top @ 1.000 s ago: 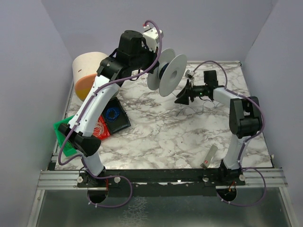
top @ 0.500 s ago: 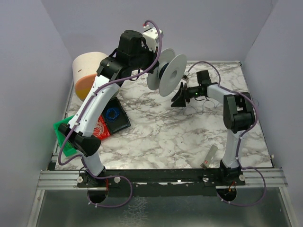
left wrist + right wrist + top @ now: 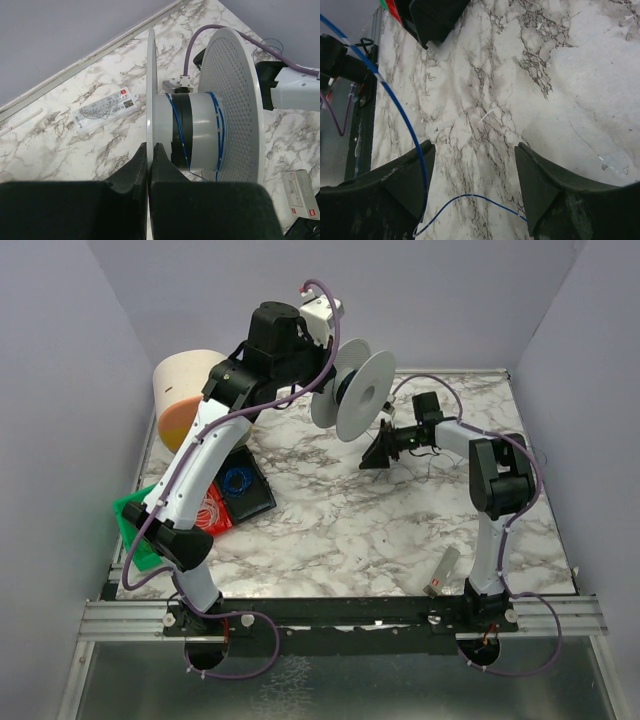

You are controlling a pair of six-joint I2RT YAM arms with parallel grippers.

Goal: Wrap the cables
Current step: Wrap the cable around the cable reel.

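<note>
**Inspector A:** What do we enter for the marble table (image 3: pixel 330 530) and the largest item over it?

**Inspector B:** We note a white two-flanged spool (image 3: pixel 352 395) held up off the table with its axle roughly level. The left gripper (image 3: pixel 149 150) is pinched tight on the rim of one flange. We see nothing else carrying the spool.

**Inspector A:** And the other pincer?

**Inspector B:** The right gripper (image 3: pixel 475 150) sits just beside the spool, below and beyond the flange opposite the held one. Its jaws are spread wide and grip nothing.

**Inspector A:** Where is the cable?

**Inspector B:** The cable (image 3: pixel 395 105) is a very thin blue wire. A few turns lie on the spool's core, running round it, crosswise to the axle. The free length comes off the spool in a long straight slant past the inner face of one right finger. It then curls back across the gap, low between the two. We cannot tell whether it touches that finger.

**Inspector A:** How do we expect it to handle?

**Inspector B:** We judge it to be nearly weightless, limp, springy enough to loosen off the core, and easy to kink or snap. We recommend taking it on the straight slant near the spool. The fingers should close across its length, with light tension only.
</note>
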